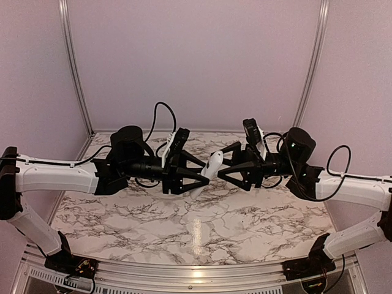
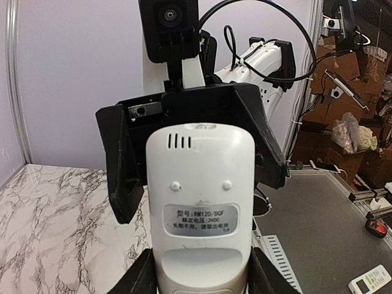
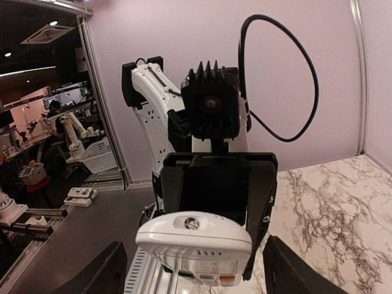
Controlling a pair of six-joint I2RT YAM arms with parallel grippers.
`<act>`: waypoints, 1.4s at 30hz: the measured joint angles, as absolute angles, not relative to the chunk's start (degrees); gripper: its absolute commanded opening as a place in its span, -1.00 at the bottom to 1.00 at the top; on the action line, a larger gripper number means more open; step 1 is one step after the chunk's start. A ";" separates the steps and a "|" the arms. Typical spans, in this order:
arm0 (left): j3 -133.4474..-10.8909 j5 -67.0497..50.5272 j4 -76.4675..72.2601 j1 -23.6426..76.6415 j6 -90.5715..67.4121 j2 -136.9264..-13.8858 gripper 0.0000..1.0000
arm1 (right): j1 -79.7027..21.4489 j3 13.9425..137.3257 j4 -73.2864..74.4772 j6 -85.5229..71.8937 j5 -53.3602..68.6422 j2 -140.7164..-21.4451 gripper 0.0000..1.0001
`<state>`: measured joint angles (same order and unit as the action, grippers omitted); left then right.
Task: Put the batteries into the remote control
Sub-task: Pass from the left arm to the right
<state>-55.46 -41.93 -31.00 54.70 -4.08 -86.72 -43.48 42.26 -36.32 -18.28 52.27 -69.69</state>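
The white remote control (image 1: pixel 212 166) is held in the air above the middle of the table, between the two arms. My left gripper (image 1: pixel 204 172) is shut on its lower sides; in the left wrist view the remote (image 2: pixel 201 184) shows its back, with the label and the closed cover, between my left gripper (image 2: pixel 201 280) fingers. My right gripper (image 1: pixel 220 164) is open, its fingers wide apart on either side of the remote's top end (image 3: pixel 193 240), not touching it; the right gripper (image 3: pixel 196 272) is empty. No batteries are in view.
The marble table top (image 1: pixel 202 226) lies below, with purple walls and aluminium posts (image 1: pixel 73 67) around it. Outside the enclosure, a second white remote (image 2: pixel 372 279) and a red object (image 2: pixel 375 228) lie on a grey surface.
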 measured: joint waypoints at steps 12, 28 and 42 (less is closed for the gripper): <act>-55.09 -41.93 -33.58 54.48 -5.89 -86.52 -0.49 | -43.59 43.66 -38.28 -19.90 52.01 -71.96 0.37; -54.83 -40.53 -35.79 54.48 -7.44 -86.67 -0.49 | -45.25 45.30 -40.07 -21.04 52.12 -74.04 -0.02; -55.18 -38.63 -34.15 54.48 -8.78 -86.76 0.66 | -45.08 45.58 -38.52 -19.42 50.94 -74.30 -0.84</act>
<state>-55.18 -38.63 -34.15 54.48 -8.78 -86.76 -45.08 45.58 -38.52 -19.42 50.94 -74.30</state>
